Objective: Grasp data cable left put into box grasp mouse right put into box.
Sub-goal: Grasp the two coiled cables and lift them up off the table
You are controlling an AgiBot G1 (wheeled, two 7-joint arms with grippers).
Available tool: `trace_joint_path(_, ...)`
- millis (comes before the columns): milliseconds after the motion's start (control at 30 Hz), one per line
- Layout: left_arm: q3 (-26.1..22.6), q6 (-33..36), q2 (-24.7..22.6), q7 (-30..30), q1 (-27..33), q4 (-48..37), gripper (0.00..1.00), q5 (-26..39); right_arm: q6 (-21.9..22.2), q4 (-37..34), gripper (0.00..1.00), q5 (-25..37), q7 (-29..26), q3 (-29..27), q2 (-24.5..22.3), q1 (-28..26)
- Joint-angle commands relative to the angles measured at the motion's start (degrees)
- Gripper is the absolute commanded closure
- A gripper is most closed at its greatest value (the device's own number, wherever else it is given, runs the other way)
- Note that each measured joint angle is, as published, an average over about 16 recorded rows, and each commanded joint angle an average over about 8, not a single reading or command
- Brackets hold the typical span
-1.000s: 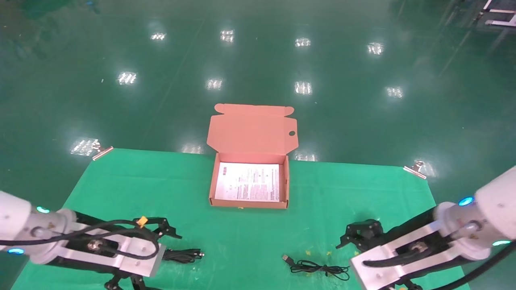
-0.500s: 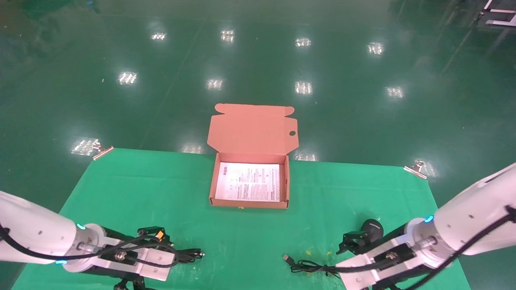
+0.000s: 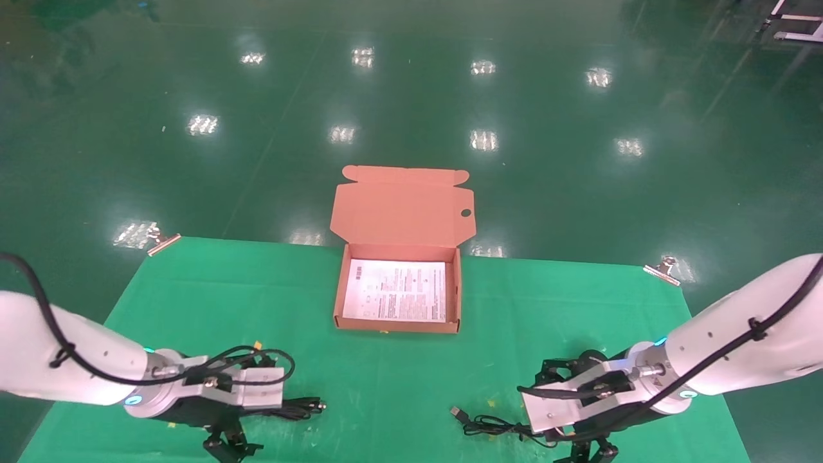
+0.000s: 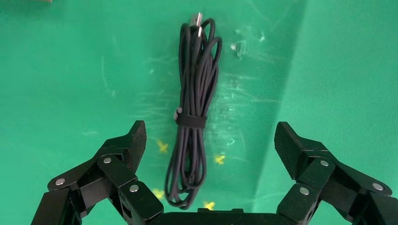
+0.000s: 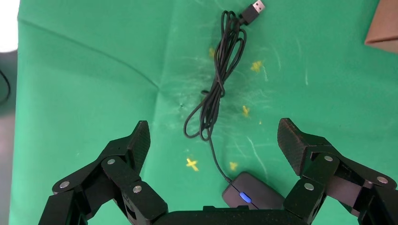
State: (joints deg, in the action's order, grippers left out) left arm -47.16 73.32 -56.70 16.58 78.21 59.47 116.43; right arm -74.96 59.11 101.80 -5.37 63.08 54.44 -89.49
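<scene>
Neither item has been placed: the box [image 3: 397, 325] stands open at the centre of the head view, on the green cloth [image 3: 193, 289], and holds only its white printed sheet [image 3: 395, 290], with the flip lid [image 3: 402, 206] folded back toward the top of the frame. Both grasps and both transfers remain to be done. The data cable [image 4: 195, 108] lies flat on the cloth at the lower left of the head view, well apart from the box. In the left wrist view it appears as a long, narrow bundle of thin black loops, banded near its middle, with small silver plug tips at the upper end. The left gripper [image 4: 211, 147] hangs above it with fingers spread wide, one on each side of the bundle and neither touching it. The mouse [image 5: 253, 193] sits at the lower right of the head view, mostly hidden there by the arm; the right wrist view shows a small black body with a blue light, and its thin cord [image 5: 220, 70] trailing in loose loops to a USB plug. The right gripper [image 5: 213, 140] is likewise spread, holding nothing, with the mouse low between its fingers.
</scene>
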Motion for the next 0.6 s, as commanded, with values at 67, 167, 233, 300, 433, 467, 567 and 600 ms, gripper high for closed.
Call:
trace_joint_path(67, 0.0, -0.7, -1.3, 0.4, 0.4, -3.4, 0.0, 0.3, 1.0, -2.7, 0.0, -0.2, 0.6, -0.1, 1.0, 0.5)
trace_joint_path(167, 0.0, -1.3, -2.6, -0.2, 1.0, -6.9, 0.0, 0.2, 1.5, -6.1, 0.0, -0.7, 1.7, -0.1, 2.4, 0.8)
trace_joint_path(233, 0.1, -1.7, -3.3, -0.9, 1.3, -9.0, 0.0, 0.0, 1.8, -8.5, 0.0, -1.0, 2.6, -0.1, 3.5, 1.0)
trace_joint_path(300, 0.1, -2.0, -4.0, -1.5, 1.6, -11.2, 0.0, -0.2, 2.2, -10.8, 0.0, -1.3, 3.6, -0.1, 4.5, 1.3)
trace_joint_path(433, 0.2, -2.8, -5.0, -2.9, 2.0, -15.3, 0.0, -0.6, 3.3, -15.0, 0.0, -1.3, 5.8, 0.1, 6.6, 1.7)
trace_joint_path(467, 0.2, -3.1, -5.2, -3.3, 2.1, -16.2, 0.0, -0.6, 3.5, -16.0, 0.0, -1.3, 6.3, 0.2, 7.1, 1.8)
trace_joint_path(567, 0.3, -3.8, -5.9, -4.6, 2.4, -18.7, 0.0, -0.8, 4.4, -18.6, 0.0, -0.9, 7.8, 0.4, 8.6, 2.0)
trace_joint_path(600, 0.3, -4.0, -6.1, -5.1, 2.6, -19.4, 0.0, -0.8, 4.7, -19.4, 0.0, -0.7, 8.2, 0.6, 9.0, 2.0)
